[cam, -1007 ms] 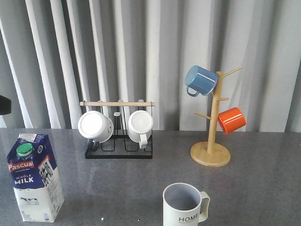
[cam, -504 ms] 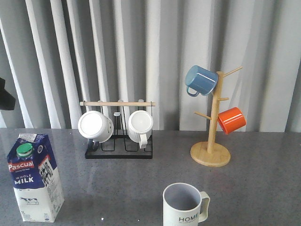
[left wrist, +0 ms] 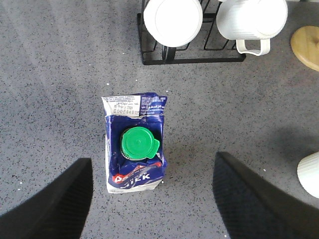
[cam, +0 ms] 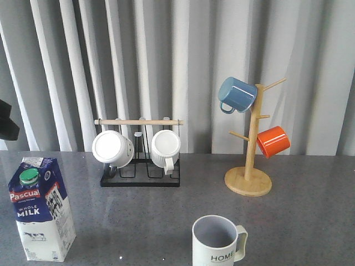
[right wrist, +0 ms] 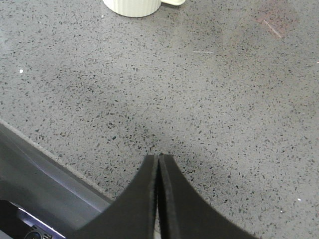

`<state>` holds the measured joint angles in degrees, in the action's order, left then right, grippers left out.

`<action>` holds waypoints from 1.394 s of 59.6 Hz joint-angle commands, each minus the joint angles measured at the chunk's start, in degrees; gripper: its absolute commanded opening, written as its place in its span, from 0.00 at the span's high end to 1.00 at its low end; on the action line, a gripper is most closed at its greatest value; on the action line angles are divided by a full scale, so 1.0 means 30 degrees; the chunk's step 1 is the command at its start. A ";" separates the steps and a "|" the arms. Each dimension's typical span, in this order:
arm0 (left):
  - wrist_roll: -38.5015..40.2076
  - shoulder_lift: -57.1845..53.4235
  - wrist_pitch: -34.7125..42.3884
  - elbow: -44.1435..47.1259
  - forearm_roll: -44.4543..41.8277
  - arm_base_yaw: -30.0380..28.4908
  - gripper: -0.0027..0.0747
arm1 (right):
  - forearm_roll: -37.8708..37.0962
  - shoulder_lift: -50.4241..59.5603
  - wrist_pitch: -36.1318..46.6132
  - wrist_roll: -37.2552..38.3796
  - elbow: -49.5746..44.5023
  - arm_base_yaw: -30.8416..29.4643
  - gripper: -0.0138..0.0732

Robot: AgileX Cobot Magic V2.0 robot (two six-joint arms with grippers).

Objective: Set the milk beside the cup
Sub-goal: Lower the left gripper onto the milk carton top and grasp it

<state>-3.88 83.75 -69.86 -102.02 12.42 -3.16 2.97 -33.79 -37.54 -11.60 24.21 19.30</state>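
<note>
The milk (cam: pixel 41 208) is a blue-and-white carton with a green cap, standing upright at the table's front left. The cup (cam: pixel 217 241), a white mug lettered "HOME", stands at the front centre, well to the right of the milk. In the left wrist view the milk (left wrist: pixel 135 149) is seen from above. My left gripper (left wrist: pixel 152 159) hovers over it, partly open, with its fingers (left wrist: pixel 55 204) apart on both sides and touching nothing. My right gripper (right wrist: pixel 158 158) is shut and empty over bare table near the front edge.
A black rack (cam: pixel 141 178) with two white mugs stands at the back centre. A wooden mug tree (cam: pixel 248 180) at the back right carries a blue mug (cam: pixel 237 94) and an orange mug (cam: pixel 273 141). A white mug's side (left wrist: pixel 310 172) shows in the left wrist view.
The dark part of my left arm at the left edge of the front view has shifted a little. The milk and the cup have not moved.
</note>
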 commanded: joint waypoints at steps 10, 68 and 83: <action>0.0175 -0.0587 0.1408 -0.0555 0.0432 -0.0016 0.34 | -0.0046 -0.0001 0.1127 -0.0044 0.0514 -0.0026 0.85; 0.0721 0.0632 0.0160 -0.0555 0.0631 -0.0016 0.18 | -0.0046 -0.0001 0.1107 -0.0024 0.0514 -0.0026 0.85; 0.0721 0.2233 -0.0076 -0.0555 0.0633 -0.0016 0.18 | -0.0063 -0.0001 0.1107 -0.0024 0.0514 -0.0026 0.85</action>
<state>-2.38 91.43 -72.07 -102.13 12.91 -3.16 3.08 -33.79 -37.59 -11.60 24.21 19.30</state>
